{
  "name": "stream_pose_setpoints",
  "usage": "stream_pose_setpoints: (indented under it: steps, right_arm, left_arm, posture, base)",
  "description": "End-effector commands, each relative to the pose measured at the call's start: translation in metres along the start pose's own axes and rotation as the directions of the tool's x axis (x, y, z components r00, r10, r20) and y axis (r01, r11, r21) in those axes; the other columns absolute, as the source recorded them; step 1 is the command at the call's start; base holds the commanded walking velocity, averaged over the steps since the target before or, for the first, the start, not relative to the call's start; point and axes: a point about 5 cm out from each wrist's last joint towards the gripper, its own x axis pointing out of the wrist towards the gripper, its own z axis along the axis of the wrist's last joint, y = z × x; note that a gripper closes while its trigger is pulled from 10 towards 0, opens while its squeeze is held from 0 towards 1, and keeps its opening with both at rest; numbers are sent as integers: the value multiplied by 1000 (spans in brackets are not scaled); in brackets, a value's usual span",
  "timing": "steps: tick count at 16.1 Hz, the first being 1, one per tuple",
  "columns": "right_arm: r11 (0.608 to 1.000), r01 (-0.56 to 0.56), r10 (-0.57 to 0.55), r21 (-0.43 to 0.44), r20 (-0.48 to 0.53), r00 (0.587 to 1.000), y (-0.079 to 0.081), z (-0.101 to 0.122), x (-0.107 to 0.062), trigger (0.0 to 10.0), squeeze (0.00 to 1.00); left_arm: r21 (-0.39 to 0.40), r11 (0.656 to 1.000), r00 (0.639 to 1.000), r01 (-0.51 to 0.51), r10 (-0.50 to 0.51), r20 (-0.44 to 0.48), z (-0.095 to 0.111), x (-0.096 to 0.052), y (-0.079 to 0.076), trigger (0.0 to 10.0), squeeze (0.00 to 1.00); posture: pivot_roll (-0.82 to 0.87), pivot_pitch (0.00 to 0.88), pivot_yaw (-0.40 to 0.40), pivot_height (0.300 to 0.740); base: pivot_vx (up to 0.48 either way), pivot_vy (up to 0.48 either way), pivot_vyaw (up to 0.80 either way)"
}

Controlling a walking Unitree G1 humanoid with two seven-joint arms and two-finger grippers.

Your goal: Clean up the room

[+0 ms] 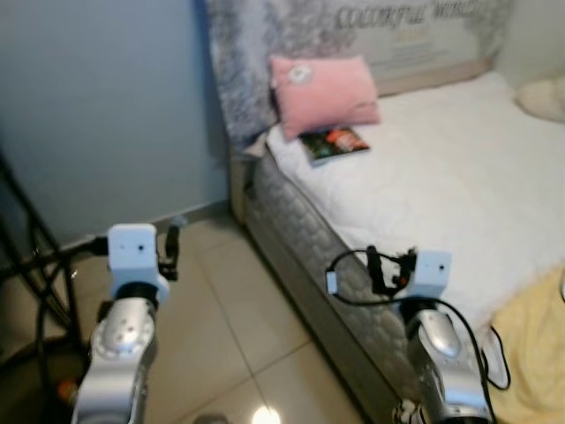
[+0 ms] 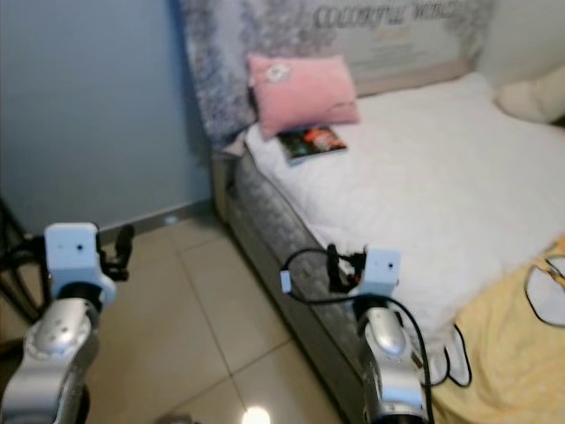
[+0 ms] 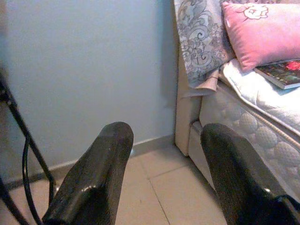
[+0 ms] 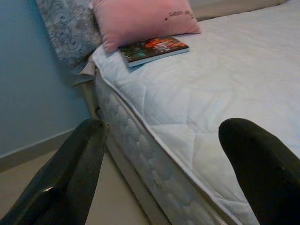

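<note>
Book (image 1: 335, 143) lies on the bed (image 1: 459, 177) in front of the pink pillow (image 1: 323, 91), at 11 o'clock from right gripper (image 4: 161, 164), the nearer one, long axis crosswise; both grippers' jaws apart, left gripper (image 3: 164, 173) over floor.

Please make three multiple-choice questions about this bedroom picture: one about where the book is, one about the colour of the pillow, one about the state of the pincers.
1. Where does the book lie?
A. On the floor tiles
B. On the bed, in front of the pillow
C. On the yellow blanket

2. What colour is the pillow by the headboard?
A. Pink
B. Green
C. Black

3. How are the left pincer and right pincer?
A. Both shut on the book
B. One holds the pillow
C. Both open and holding nothing

Answers:
1. B, the book rests on the white mattress, touching the pillow's lower edge.
2. A, it is plainly pink.
3. C, each wrist view shows a wide gap between the black fingers.
</note>
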Motion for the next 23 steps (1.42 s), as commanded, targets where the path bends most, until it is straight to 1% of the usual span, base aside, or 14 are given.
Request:
stream_pose_setpoints:
  steps: [1,2,4,7,8,9,11,15,16,18,19,20,22,23]
  right_arm:
    - [999,44,-45,18,40,998,-8,8,-2,10000,59]
    - [997,69,-70,28,41,997,-11,6,-4,10000,55]
    - [996,79,-81,34,39,996,-12,5,-5,10000,51]
    - [995,82,-84,60,44,995,-6,4,-4,10000,51]
    - [995,80,-83,64,42,996,-5,4,-3,10000,106]
    - [995,72,-75,67,35,997,-2,3,0,10000,133]
    - [997,46,-48,63,33,998,2,5,4,10000,149]
    - [998,22,-24,59,29,999,4,8,12,10000,161]
    - [998,12,-14,55,30,999,4,9,13,10000,188]
    - [999,7,-9,52,31,999,5,9,14,10000,200]
    - [999,7,-8,50,30,1000,5,9,14,10000,243]
    - [999,5,-7,48,27,1000,5,9,14,10000,255]
    - [999,-2,1,48,23,1000,6,8,14,10000,271]
    - [999,7,-8,41,19,1000,6,7,14,10000,212]
  left_arm:
    - [-1,1000,1000,27,-27,9,4,4,0,10000,0]
    - [2,998,998,55,-55,11,5,6,0,10000,0]
    - [5,998,998,62,-62,11,6,8,0,10000,0]
    - [-5,998,998,66,-66,2,7,9,-2,10000,0]
    - [-12,998,998,65,-65,5,8,9,-3,10000,0]
    - [-21,998,998,62,-62,9,10,10,-4,10000,0]
    - [-27,998,998,56,-55,10,10,11,-4,10000,0]
    - [-34,998,999,46,-46,9,10,11,-5,10000,0]
    - [-38,998,999,42,-42,16,11,11,-7,10000,0]
    - [-39,998,999,43,-42,26,12,12,-8,10000,0]
    - [-39,998,999,45,-44,28,13,13,-9,10000,0]
    - [-39,998,999,46,-45,28,12,13,-11,10000,0]
    - [-42,998,999,47,-46,26,11,13,-13,10000,0]
    - [-37,998,999,44,-43,24,12,14,-13,10000,0]
  posture:
    - [124,0,-45,740]
    - [118,0,-33,740]
    - [112,0,-16,740]
    - [109,0,7,740]
    - [111,0,15,740]
    - [114,0,14,740]
    - [123,0,4,740]
    - [134,0,-9,740]
    - [136,0,-23,740]
    - [136,0,-25,740]
    - [134,0,-28,740]
    - [131,0,-31,740]
    - [128,0,-33,740]
    - [128,0,-32,740]
  base:
    - [450,0,0]
    - [454,0,0]
    - [454,0,0]
    - [450,0,0]
    - [450,0,775]
    - [454,0,725]
    - [450,0,703]
    - [451,0,683]
    - [450,0,650]
    - [450,0,650]
    - [454,0,625]
    - [450,0,631]
    - [450,0,625]
    - [450,0,631]
